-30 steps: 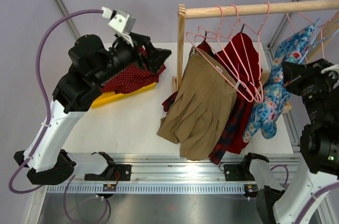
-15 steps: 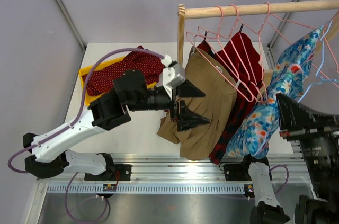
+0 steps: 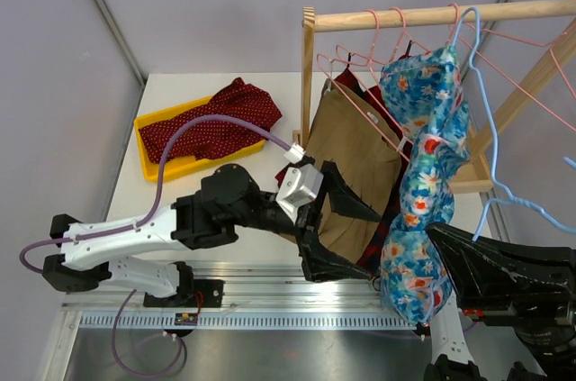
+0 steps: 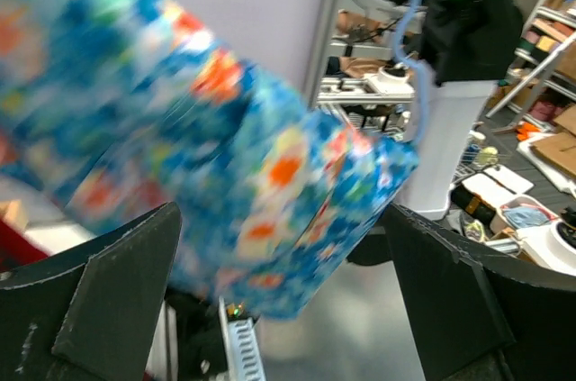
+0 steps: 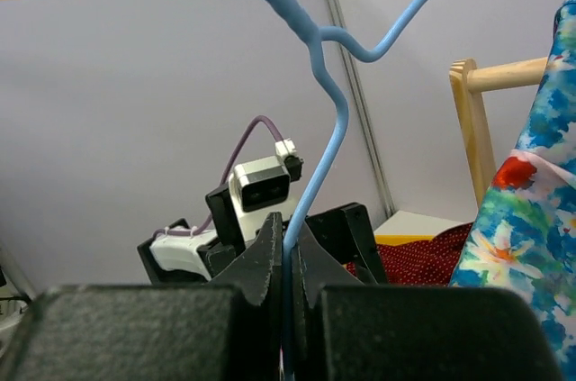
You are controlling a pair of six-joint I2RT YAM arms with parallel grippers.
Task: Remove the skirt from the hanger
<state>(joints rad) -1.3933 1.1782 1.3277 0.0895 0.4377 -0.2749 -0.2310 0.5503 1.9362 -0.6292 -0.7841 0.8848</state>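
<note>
right gripper [image 5: 288, 250] — pinched shut on the blue hanger [image 5: 328, 102] wire | left gripper [image 3: 364, 244] — spread wide, gripping nothing, the floral skirt [image 3: 423, 174] hem just beyond its fingertips, contact unclear | skirt hangs below the wooden rail [image 3: 405, 16]

**L arm** [image 3: 121, 235]: white tapered link shells, black joint housings [image 3: 220, 210], black base block [image 3: 65, 275]. Lilac cable [image 3: 225, 118] runs along arm to wrist cam [image 3: 299, 185], a white boxy module w/ two dark lenses (seen in R-wrist view). **L fingers** [image 4: 108, 300]: matte dark-grey wedge plates, edges scuffed pale. **R arm** [image 3: 513, 277]: bulky black housing, white lower link [image 3: 447, 331]. **R fingers** [image 5: 261, 259]: black, narrow, tapering to tips.
</note>
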